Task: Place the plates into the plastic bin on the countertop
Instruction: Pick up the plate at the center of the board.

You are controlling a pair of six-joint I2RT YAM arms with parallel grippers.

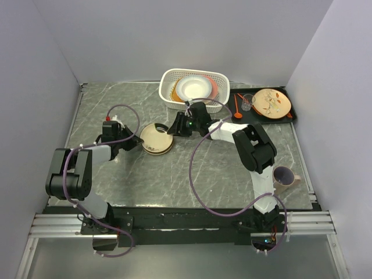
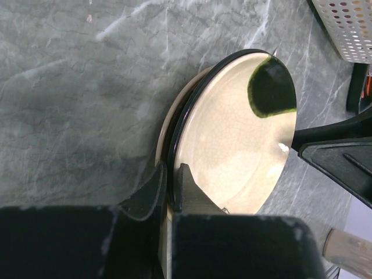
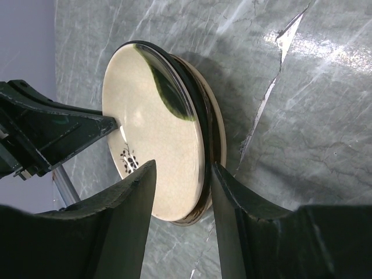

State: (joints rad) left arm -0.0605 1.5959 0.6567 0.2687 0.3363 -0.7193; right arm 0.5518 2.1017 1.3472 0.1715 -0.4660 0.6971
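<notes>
The left hand is clamping the left edge of a round cream-glazed plate with a black rim and a dark green patch. Both of its fingers are pressing together on that rim.

The cream-glazed plate is lying on top of a round tan plate with a brown rim. The pair is resting on the dark grey-green marble-look bench, left of centre and in front of the bin.

The right hand is sitting at the opposite edge of the stack with its fingers apart. One finger is hanging over the cream face and the other is standing outside the edge of the tan plate. Whether either finger is touching the stack cannot be told.

The white rectangular plastic bin with perforated walls is standing at the far side of the bench, apart from the stack. It is holding a white plate above an orange plate and a pink plate.

Just right of the bin, a flat black tray is carrying a cream plate with red-orange leaf marks, a small clear glass and orange spoons.

A mauve mug is sitting near the right edge of the bench.
</notes>
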